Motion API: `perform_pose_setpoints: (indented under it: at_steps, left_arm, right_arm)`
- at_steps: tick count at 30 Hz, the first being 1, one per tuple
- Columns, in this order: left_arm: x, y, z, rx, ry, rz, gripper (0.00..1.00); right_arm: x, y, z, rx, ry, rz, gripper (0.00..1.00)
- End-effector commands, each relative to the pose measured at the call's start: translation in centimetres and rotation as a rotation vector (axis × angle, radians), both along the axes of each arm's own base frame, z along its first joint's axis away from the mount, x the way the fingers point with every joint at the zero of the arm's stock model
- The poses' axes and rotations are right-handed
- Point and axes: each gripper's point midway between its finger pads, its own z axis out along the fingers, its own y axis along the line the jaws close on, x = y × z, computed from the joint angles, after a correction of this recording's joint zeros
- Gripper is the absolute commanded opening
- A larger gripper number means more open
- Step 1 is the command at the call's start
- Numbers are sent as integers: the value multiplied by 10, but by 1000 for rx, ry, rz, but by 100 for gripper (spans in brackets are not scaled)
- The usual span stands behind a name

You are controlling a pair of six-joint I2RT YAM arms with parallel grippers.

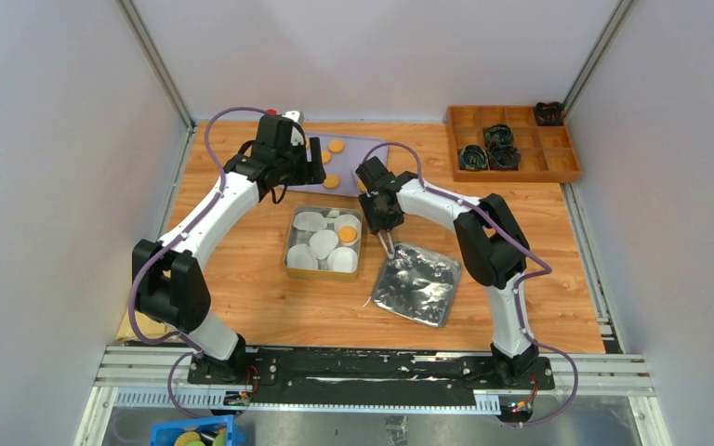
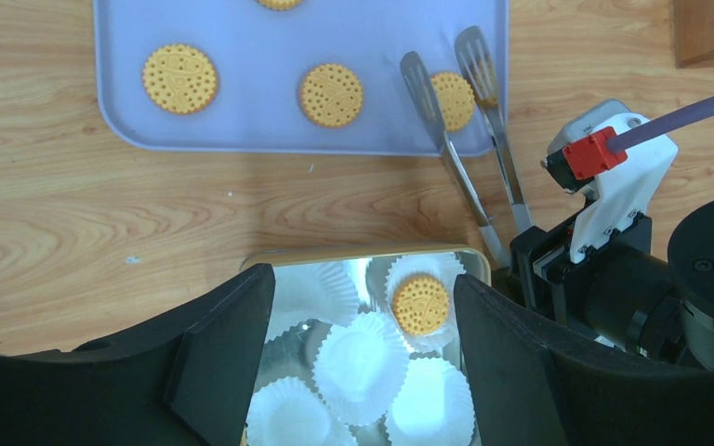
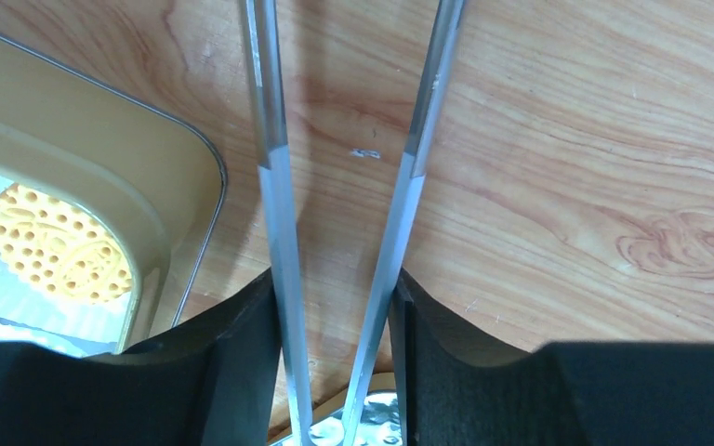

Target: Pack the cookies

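Observation:
Several round yellow cookies (image 2: pixel 179 78) lie on a lilac tray (image 2: pixel 121 111) at the back of the table (image 1: pixel 336 146). One cookie (image 2: pixel 420 304) sits in a white paper liner inside the metal tin (image 1: pixel 288 260); it also shows in the right wrist view (image 3: pixel 56 246). My right gripper (image 3: pixel 335 362) is closing on metal tongs (image 3: pixel 274 186). The tong tips (image 2: pixel 418 74) straddle a cookie (image 2: pixel 453 100) at the tray's near right corner. My left gripper (image 2: pixel 363 362) is open and empty above the tin's far side, with several empty liners (image 2: pixel 363 358) below it.
The tin's silver lid (image 1: pixel 416 283) lies right of the tin. A wooden compartment box (image 1: pixel 511 144) with black items stands at the back right. Grey walls close in both sides. A blue bin (image 1: pixel 191 435) sits below the near left edge.

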Motion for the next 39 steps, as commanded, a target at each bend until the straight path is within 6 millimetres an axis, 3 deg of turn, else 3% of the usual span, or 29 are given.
perform_pose_setpoints:
  at_steps: [1,3,14,18,21,26,33,39]
  left_arm:
    - [3,2,13,-3,-28,-4,76]
    - [3,1,13,-5,-28,-4,76]
    - [3,2,15,0,-32,-4,76]
    - [3,1,12,-2,-24,-9,76]
    - [3,2,12,1,-24,-5,76]
    - [2,2,15,-3,-30,-5,76]
    - [1,3,17,-7,-37,3,76]
    - [8,13,32,8,-72,71,76]
  right_arm:
    - [1,3,15,-8,-33,5,38]
    - [5,1,27,-3,-71,1,28]
    - [18,9,94,78,-220,46,20]
    - [21,9,99,78,-234,49,13]
    - [19,9,99,85,-230,46,1]
    - [13,7,122,120,-266,51,0]
    - [-24,6,162,173,-316,108,0]
    - [-80,7,163,200,-282,179,0]
